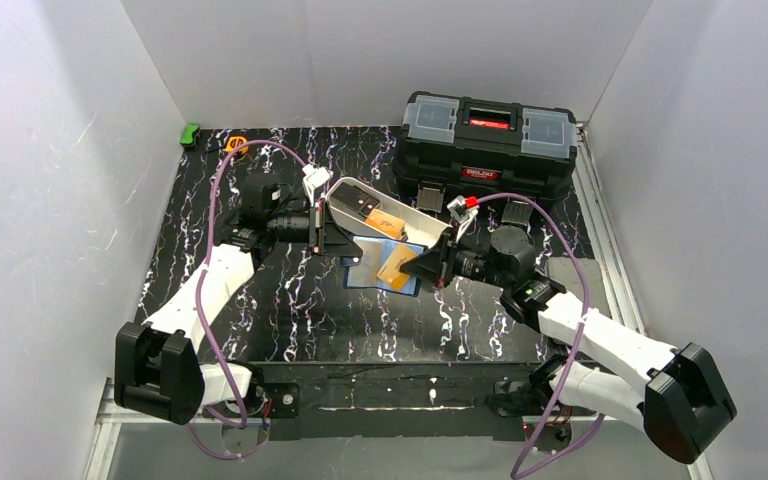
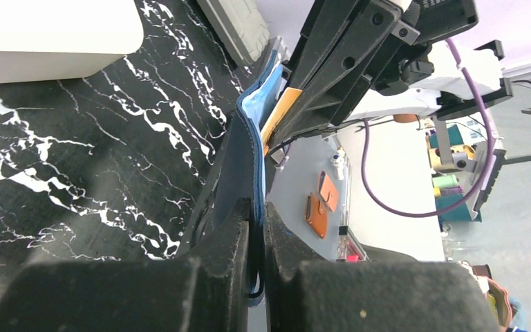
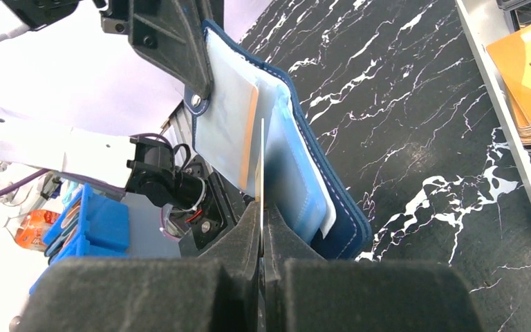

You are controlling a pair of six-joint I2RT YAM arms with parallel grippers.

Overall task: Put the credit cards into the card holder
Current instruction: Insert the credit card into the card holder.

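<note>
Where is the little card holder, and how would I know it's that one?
Find the big black toolbox at the back, then the long white tray in front of it. Just nearer than the tray, the left pincer grips the card holder. It alone is dark navy outside and pale blue inside, opened like a book.

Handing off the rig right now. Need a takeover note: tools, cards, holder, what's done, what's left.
Left tool: shut on the card holder, which is open.
Right tool: shut on one card, edge-on at the holder's light-blue pockets.
Done: no card clearly seated.
Left: slide this card in, then the stacked cards from the white tray.
</note>
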